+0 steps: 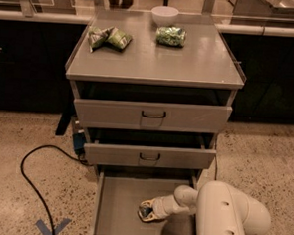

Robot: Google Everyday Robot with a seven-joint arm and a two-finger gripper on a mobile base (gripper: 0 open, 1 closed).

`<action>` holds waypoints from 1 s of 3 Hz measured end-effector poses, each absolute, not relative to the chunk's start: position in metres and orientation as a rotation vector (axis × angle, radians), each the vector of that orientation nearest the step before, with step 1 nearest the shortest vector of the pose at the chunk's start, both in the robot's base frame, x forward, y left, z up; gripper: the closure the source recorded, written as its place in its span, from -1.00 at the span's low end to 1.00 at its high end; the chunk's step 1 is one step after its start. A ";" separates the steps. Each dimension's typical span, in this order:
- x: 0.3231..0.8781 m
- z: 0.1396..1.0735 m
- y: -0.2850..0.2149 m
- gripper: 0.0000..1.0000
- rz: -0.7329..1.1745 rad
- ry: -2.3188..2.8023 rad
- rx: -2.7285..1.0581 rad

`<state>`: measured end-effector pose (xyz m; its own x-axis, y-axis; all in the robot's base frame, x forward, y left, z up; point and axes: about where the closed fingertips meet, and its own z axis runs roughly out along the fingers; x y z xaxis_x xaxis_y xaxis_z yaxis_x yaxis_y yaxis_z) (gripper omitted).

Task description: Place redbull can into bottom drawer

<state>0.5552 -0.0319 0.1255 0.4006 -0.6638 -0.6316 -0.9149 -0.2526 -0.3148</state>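
Observation:
The bottom drawer point(116, 212) is pulled out at the foot of the grey cabinet, showing a flat grey floor and low side walls. My white arm reaches into it from the lower right. My gripper point(148, 211) is low over the drawer floor, near its middle. It is opening around the redbull can point(145, 209), whose blue body and shiny end show between the fingers. The can lies tilted on its side, at or just above the floor.
Two upper drawers with dark handles point(153, 114) are partly open above. Two green snack bags point(109, 37) and a white bowl point(165, 14) sit on the cabinet top. A black cable point(31, 175) loops on the floor at the left.

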 end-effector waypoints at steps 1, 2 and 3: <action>0.555 0.125 -0.032 -0.77 0.495 1.342 -2.008; 0.555 0.125 -0.032 -1.00 0.495 1.342 -2.008; 0.555 0.125 -0.032 -1.00 0.495 1.342 -2.008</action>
